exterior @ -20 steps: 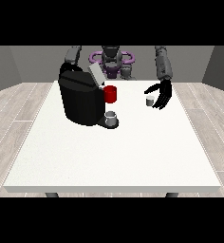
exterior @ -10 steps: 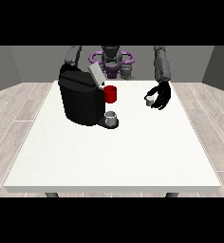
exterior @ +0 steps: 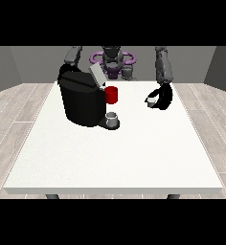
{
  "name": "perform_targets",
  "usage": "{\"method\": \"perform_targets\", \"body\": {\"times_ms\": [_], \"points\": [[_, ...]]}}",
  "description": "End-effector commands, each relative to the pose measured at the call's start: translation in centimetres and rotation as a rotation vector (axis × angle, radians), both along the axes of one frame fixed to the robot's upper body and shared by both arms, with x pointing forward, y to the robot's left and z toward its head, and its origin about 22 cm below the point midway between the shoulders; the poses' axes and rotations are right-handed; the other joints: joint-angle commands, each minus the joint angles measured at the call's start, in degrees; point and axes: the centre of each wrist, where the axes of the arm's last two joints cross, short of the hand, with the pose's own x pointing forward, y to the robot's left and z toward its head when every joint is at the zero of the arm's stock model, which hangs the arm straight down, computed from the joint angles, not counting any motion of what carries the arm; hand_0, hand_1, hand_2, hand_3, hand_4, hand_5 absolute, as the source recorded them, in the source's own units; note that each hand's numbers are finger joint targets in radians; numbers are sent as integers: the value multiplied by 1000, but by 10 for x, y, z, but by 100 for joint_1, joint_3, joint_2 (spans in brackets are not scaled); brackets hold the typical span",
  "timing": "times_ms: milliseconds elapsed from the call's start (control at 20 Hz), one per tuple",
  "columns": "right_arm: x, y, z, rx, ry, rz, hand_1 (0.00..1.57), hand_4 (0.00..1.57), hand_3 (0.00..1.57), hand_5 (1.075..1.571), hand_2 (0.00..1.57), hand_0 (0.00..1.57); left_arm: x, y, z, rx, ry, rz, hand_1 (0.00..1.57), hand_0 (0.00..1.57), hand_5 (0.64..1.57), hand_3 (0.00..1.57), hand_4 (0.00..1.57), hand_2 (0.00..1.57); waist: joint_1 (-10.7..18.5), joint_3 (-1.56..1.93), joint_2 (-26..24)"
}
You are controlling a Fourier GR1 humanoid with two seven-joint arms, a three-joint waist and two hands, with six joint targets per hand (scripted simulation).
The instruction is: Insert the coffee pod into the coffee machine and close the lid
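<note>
In the front view, the hand at the view's right (exterior: 162, 98) is curling its fingers (exterior: 153, 102) round a small pale coffee pod (exterior: 152, 101), which is sitting inside the curl just above the table (exterior: 110, 158). The coffee machine (exterior: 81, 98) is standing well off to the side of those fingers, toward the view's left, with its lid (exterior: 96, 75) tilting up and open. A red part (exterior: 111, 94) is showing on the machine's front on the side facing the fingers, and below it a small grey cup (exterior: 112, 118) is resting on the machine's base; what the cup is holding cannot be told. The other hand is hiding behind the machine.

Judging from here, the pod could be slipping out of the curl while crossing the gap, or the fingers could be knocking the raised lid shut before the pod is going in.
</note>
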Motion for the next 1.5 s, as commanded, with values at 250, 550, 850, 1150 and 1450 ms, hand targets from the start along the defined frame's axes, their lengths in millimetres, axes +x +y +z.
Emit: {"method": "perform_targets", "body": {"times_ms": [250, 550, 850, 1150, 1450], "points": [[-2, -5, -14, 7, 58, -7, 0, 429, 0, 1571, 0, 0, 17, -18, 16, -14, -39, -130, 1468, 1468, 1571, 1414, 607, 1468, 76, -17, -290], [-6, -12, -38, 43, 126, -45, 0, 429, 0, 1571, 0, 0, 45, -28, 67, -12, -49, -227, 1323, 1323, 1571, 1352, 581, 1383, 186, -15, -592], [-4, -30, -39, 9, 117, -21, 0, 490, 0, 1571, 0, 0, 64, -34, 116, -27, -84, -279, 1252, 1252, 1571, 1292, 573, 1329, 89, -16, -641], [24, -2, -9, 13, 49, 41, 0, 456, 0, 1571, 0, 0, 87, -59, 170, -18, -147, -246, 1252, 1252, 1571, 1292, 573, 1329, -136, -15, -363], [15, -1, -10, 13, 42, 51, 0, 476, 0, 1571, 0, 0, 89, -44, 200, -13, -225, -215, 1072, 1072, 1571, 1232, 520, 1218, -398, -16, -322]]}}
